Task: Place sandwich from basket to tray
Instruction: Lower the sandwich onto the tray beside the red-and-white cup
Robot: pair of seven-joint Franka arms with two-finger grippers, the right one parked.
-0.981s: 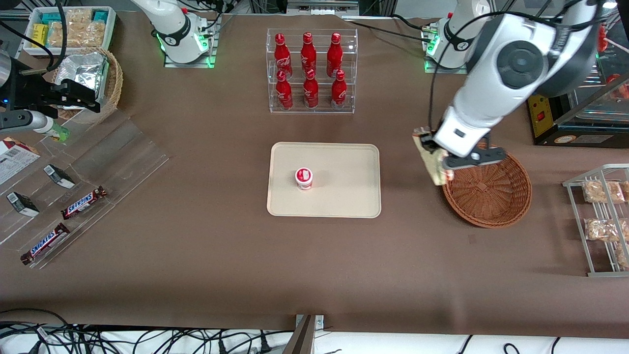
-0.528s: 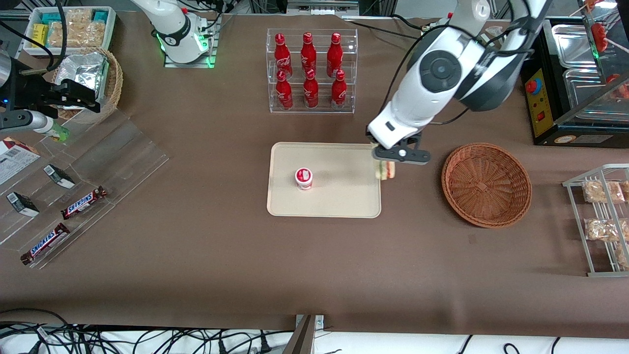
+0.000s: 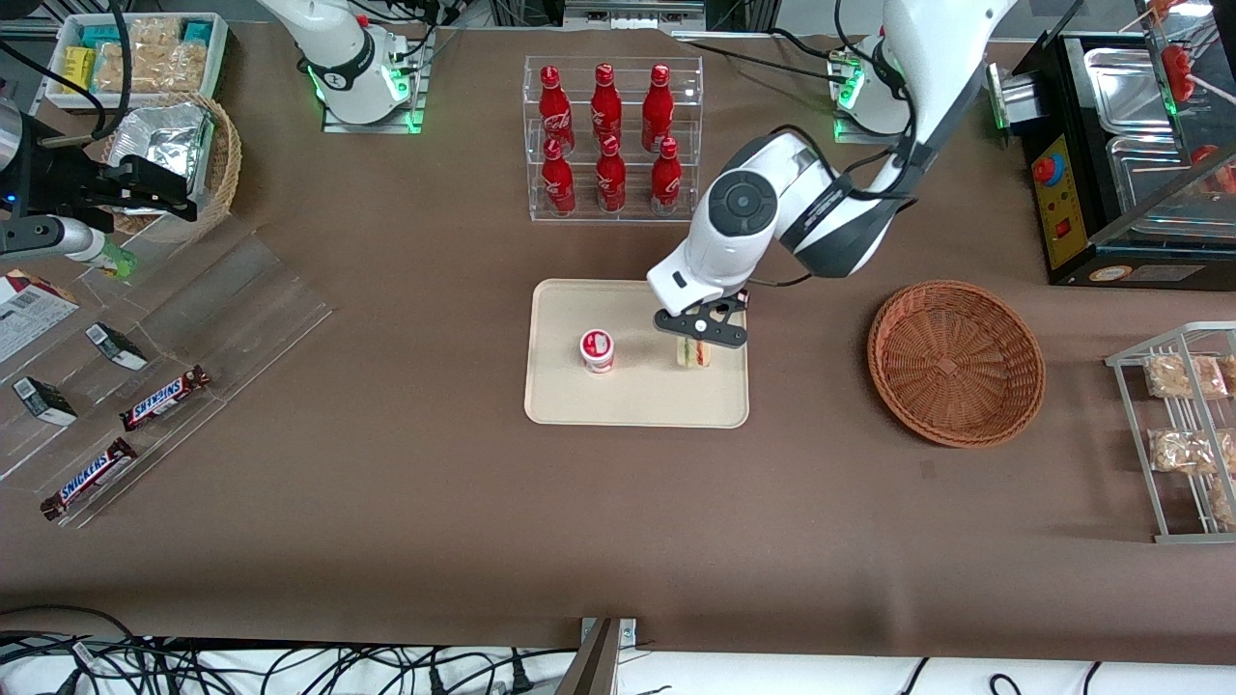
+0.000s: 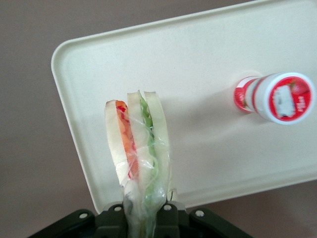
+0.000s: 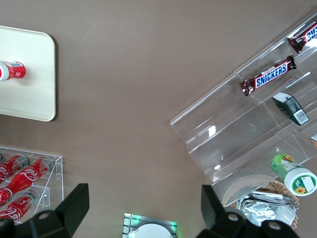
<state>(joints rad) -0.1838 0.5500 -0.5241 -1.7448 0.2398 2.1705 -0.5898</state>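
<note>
Sandwich (image 3: 692,352) carried from basket (image 3: 956,362), gripper (image 3: 697,333) clamping it over tray (image 3: 637,396)

Gripper (image 4: 148,218): closed on the sandwich (image 4: 138,153)
Sandwich: wrapped, over the tray (image 4: 198,64)
Small cup (image 4: 277,97): on the tray, apart from the sandwich

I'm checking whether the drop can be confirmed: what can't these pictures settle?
- Front view: the end effector covers the top of the plastic-wrapped triangular sandwich, so whether it touches the flat beige rectangular tray is unclear.
- Left wrist view: the end effector is cut off at the frame edge.
</note>
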